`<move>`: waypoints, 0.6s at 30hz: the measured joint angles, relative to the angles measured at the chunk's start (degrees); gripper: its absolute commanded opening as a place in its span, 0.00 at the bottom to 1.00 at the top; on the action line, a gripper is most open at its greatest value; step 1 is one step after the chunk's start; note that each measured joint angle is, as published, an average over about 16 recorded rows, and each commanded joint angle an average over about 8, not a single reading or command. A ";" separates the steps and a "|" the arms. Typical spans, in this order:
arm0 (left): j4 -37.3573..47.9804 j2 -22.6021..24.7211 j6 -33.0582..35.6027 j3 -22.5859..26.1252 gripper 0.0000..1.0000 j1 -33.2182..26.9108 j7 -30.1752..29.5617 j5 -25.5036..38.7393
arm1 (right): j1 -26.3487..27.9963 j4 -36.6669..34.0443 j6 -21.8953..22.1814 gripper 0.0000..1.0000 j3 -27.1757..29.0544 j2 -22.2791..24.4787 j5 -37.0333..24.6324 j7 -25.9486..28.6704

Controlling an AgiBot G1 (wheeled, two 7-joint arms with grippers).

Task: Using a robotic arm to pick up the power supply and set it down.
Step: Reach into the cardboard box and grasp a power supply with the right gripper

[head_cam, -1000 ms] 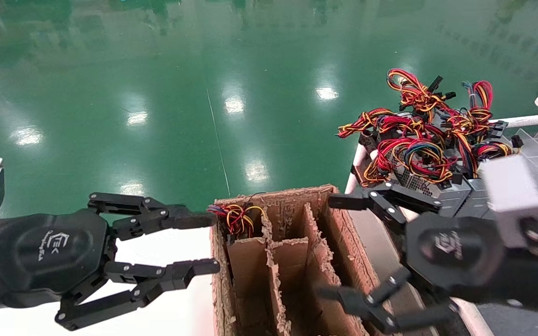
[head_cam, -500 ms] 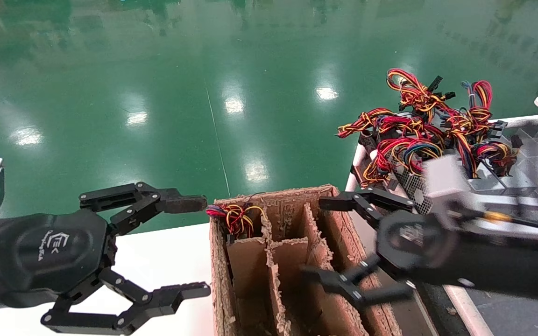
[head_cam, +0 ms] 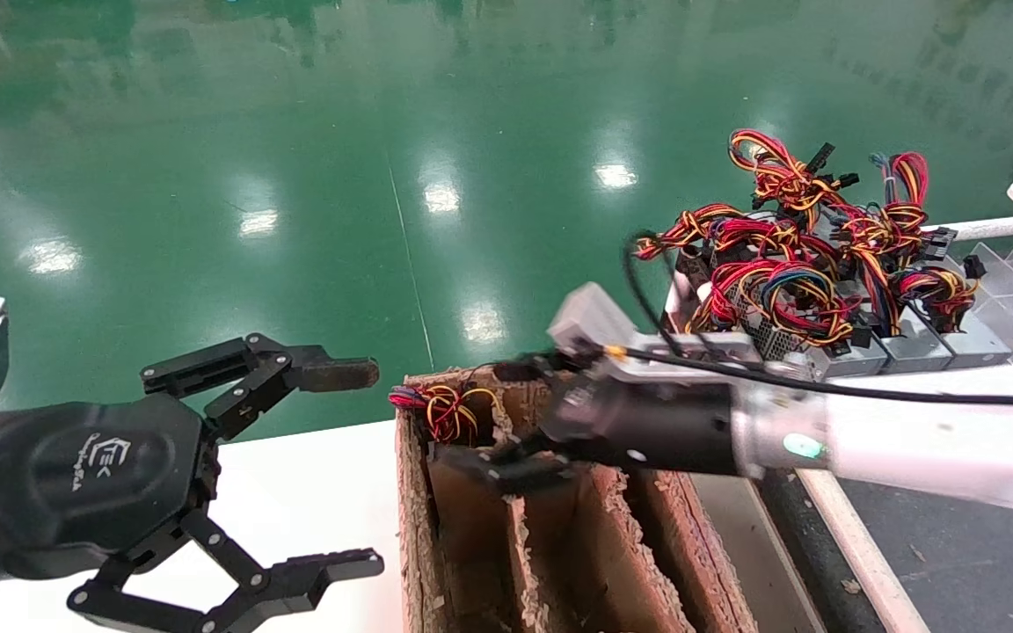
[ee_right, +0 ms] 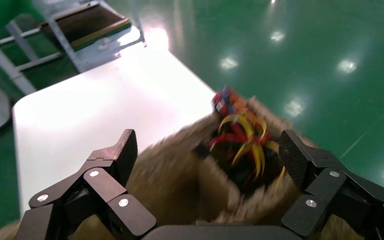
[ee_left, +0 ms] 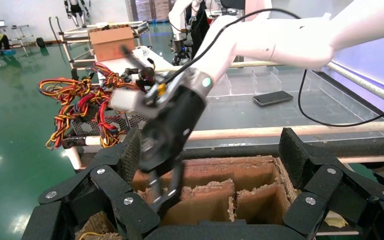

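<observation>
**Right hand over the box's far-left cell, nothing held**

The right arm (head_cam: 911, 444) reaches in from the right, across the top of a worn cardboard box (head_cam: 410, 527) split by dividers into upright cells. Its right hand (head_cam: 506, 440) sits above the far-left part of the box, just beside a bundle of red, yellow and black wires (head_cam: 445, 411) that sticks out of the far-left cell. In the right wrist view the fingers (ee_right: 112, 155) are spread wide with the wire bundle (ee_right: 242, 137) between and beyond them; they touch nothing and carry nothing. That view is smeared, so whether a metal body lies under those wires cannot be told.

The left hand (head_cam: 344, 466) hangs to the left of the box, over the white bench (head_cam: 313, 492), with its two fingers spread far apart and nothing between them. From the left wrist view the right hand (ee_left: 165, 192) shows pointing down into the box (ee_left: 250, 175).

The power supplies (head_cam: 832, 356) lie in a row on a cart at the far right, well apart from both hands: silver-grey boxes, one with a perforated grille facing the camera, heaped over with tangled red, yellow, orange and black wire looms (head_cam: 788, 255). A white rail (head_cam: 994, 227) runs behind them. A dark phone (ee_left: 273, 98) lies on the clear tray seen in the left wrist view. The floor (head_cam: 295, 176) beyond is glossy green.
</observation>
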 measured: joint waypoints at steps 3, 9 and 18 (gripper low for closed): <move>0.00 0.00 0.00 0.01 1.00 0.00 0.01 -0.01 | 0.89 -3.65 1.35 0.52 -0.75 -3.21 -1.11 -1.43; 0.00 -0.02 -0.02 0.04 1.00 -0.01 0.02 -0.03 | 1.35 -8.41 3.67 0.00 -1.23 -7.40 -2.09 -4.94; 0.00 -0.03 -0.03 0.07 1.00 -0.02 0.04 -0.05 | 0.18 -9.59 7.08 0.00 -1.10 -9.60 -2.87 -7.93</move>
